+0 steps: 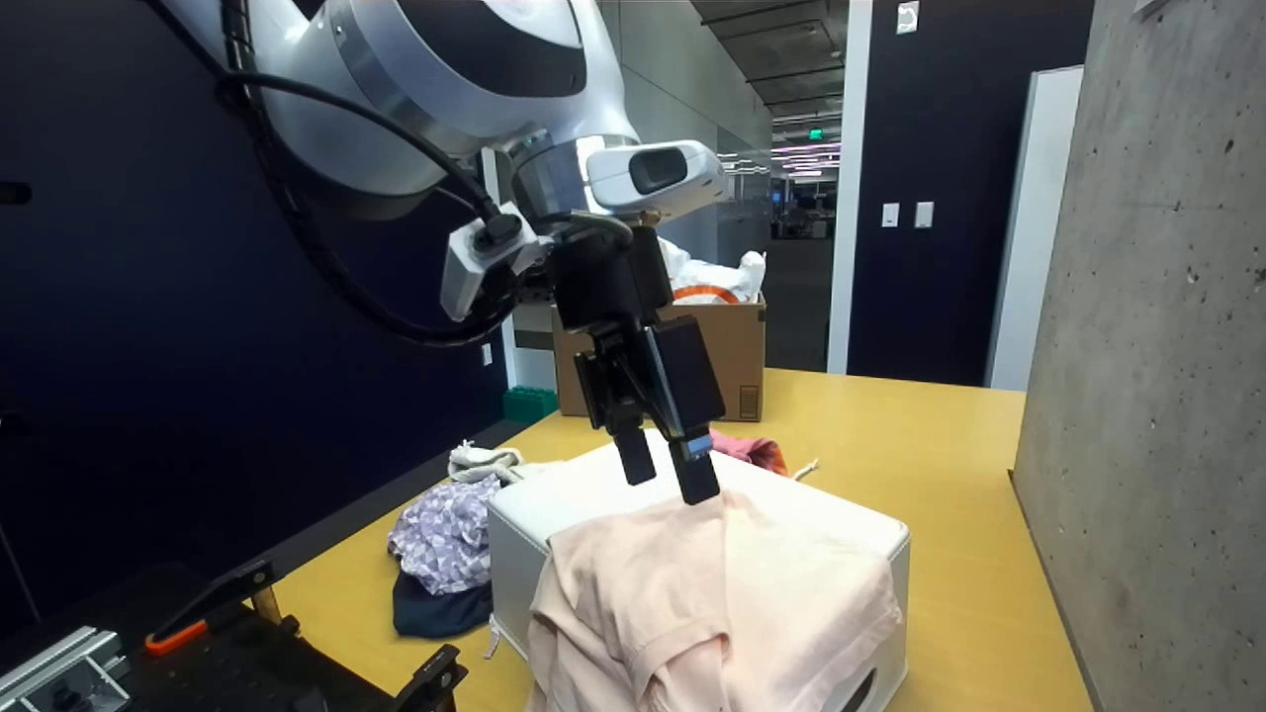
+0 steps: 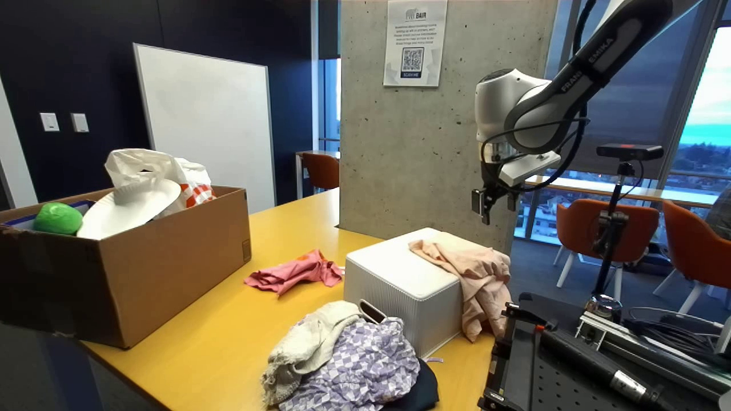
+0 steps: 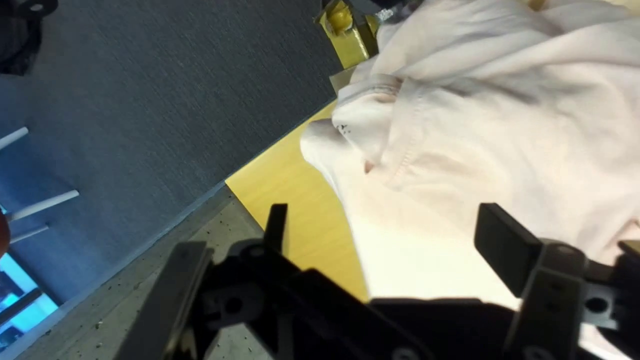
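My gripper [image 1: 668,475] is open, its black fingers spread apart with nothing between them. In the wrist view a pale peach cloth [image 3: 450,150] lies beneath the gripper [image 3: 382,225]. That cloth [image 2: 482,274] is draped over the top and down the sides of a white box [image 2: 400,265] with ribbed walls, seen in both exterior views. An exterior view shows the fingers well above the box; in the wrist view the left finger appears over the yellow table [image 3: 315,215] and the right one over the cloth.
Beside the box lie a purple checked cloth [image 2: 360,362], a cream cloth [image 2: 325,331] and a dark cloth [image 2: 425,385]. A pink cloth [image 2: 297,273] rests behind it. A filled cardboard box [image 2: 188,257] stands farther off. A concrete pillar [image 1: 1137,326] borders the table.
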Tool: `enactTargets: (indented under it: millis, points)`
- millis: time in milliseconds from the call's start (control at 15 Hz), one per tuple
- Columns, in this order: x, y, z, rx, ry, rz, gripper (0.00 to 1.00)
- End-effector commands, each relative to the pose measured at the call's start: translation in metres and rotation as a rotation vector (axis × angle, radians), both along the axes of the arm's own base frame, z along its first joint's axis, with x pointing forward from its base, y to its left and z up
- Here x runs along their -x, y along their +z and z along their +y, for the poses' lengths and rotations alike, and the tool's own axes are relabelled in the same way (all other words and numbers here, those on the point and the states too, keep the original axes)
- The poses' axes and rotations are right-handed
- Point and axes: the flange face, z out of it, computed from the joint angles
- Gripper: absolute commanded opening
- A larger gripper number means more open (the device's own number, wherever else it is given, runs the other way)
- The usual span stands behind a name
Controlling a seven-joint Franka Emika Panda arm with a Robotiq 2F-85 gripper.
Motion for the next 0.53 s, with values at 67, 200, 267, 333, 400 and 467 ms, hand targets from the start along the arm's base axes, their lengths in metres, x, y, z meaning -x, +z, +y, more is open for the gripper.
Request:
enactTargets:
  millis: [67,200,267,333,400,467]
  points:
    - [-0.021,-0.004,0.02,-0.082,0.022,-0.142,1.0]
    - [-0.032,-0.013,0.027,-0.119,0.035,-0.198,1.0]
    - [-0.036,-0.017,0.031,-0.135,0.043,-0.218,1.0]
    - [-0.04,-0.022,0.035,-0.15,0.053,-0.231,1.0]
    - [-0.043,-0.028,0.038,-0.166,0.061,-0.238,1.0]
    - [-0.045,-0.035,0.039,-0.18,0.066,-0.24,1.0]
